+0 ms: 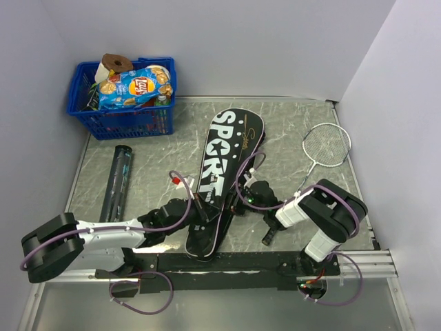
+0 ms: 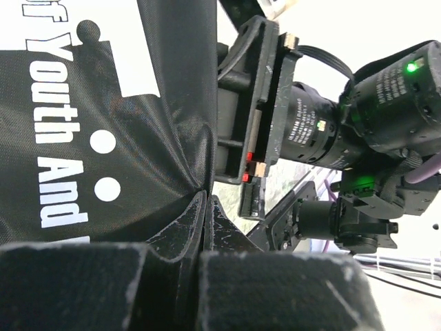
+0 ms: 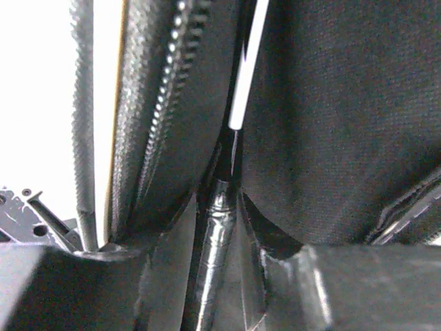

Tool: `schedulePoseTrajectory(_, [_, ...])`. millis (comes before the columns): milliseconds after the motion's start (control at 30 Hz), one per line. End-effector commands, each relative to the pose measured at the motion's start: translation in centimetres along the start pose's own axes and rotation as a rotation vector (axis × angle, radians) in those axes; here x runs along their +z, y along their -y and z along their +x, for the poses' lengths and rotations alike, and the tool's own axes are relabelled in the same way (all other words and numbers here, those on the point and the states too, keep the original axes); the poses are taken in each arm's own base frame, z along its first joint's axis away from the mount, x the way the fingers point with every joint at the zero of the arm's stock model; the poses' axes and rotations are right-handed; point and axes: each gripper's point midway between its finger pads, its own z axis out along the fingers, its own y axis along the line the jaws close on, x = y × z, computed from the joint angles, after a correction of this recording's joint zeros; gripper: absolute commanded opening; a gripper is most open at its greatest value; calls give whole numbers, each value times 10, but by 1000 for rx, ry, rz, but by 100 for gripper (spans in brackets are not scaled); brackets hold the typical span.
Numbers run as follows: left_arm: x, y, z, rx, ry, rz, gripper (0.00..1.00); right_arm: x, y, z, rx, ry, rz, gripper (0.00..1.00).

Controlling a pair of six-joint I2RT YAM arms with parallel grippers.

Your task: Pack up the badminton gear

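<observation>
The black "SPORT" cover (image 1: 219, 172) lies slantwise on the table. My left gripper (image 1: 198, 215) is shut on the cover's near edge; in the left wrist view the fingertips (image 2: 200, 210) pinch the black fabric (image 2: 103, 103). My right gripper (image 1: 242, 200) is at the cover's right edge, open around a black-wrapped racket handle (image 3: 219, 227) whose shaft (image 3: 244, 69) runs into the open cover beside the zipper (image 3: 165, 103). A second silver racket (image 1: 326, 145) lies at the right. The dark tube (image 1: 118, 181) lies at the left. No shuttlecocks are in view.
A blue plastic basket (image 1: 148, 118) of snacks stands at the back left corner. White walls close in the table on the left, back and right. My right gripper's body (image 2: 275, 131) sits close beside the left one. Purple cables loop over both arms.
</observation>
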Motion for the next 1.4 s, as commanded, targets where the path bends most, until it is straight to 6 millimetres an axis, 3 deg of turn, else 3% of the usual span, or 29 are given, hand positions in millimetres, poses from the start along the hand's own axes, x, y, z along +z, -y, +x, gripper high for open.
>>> schedulePoseTrajectory(0, [4,16,1,25,-20,26,1,-11,-21,-13,-60,55,-48,43])
schedulePoseTrajectory(67, [6,14,3,27,-20,23,1,-22,-28,-19,-96,85,-27,46])
schedulePoseTrajectory(100, [7,15,2,31,-14,28,1,-26,-12,-14,-121,59,61,48])
schedulePoseTrajectory(133, [8,17,0,32,-6,32,1,-34,-21,-20,-146,80,59,49])
schedulePoseTrajectory(200, [9,19,-4,49,4,35,1,-44,-20,-30,-200,114,132,54])
schedulePoseTrajectory(367, [8,26,-15,89,27,51,1,-95,-1,-43,-273,159,373,61])
schedulePoseTrajectory(400, [7,27,-16,89,28,55,1,-106,-11,-60,-294,232,398,61])
schedulePoseTrajectory(433, [7,28,-17,89,28,59,1,-122,8,-61,-288,223,509,62])
schedulePoseTrajectory(500, [5,31,-19,86,30,82,1,-140,8,-79,-297,270,580,62])
schedulePoseTrajectory(567, [3,34,-21,95,32,93,1,-163,29,-96,-265,306,710,62])
schedulePoseTrajectory(667, [-1,39,-26,109,46,112,1,-188,42,-124,-212,372,825,62])
schedulePoseTrajectory(767, [-7,45,-36,113,68,137,1,-201,49,-147,-172,406,886,63])
schedulePoseTrajectory(933, [-15,50,-46,113,94,161,1,-220,79,-184,-56,431,988,62])
schedulePoseTrajectory(1100, [-18,48,-46,111,92,173,1,-225,109,-199,20,421,1041,60])
schedulePoseTrajectory(1367, [-19,54,-46,117,79,218,1,-223,141,-215,89,383,1130,60])
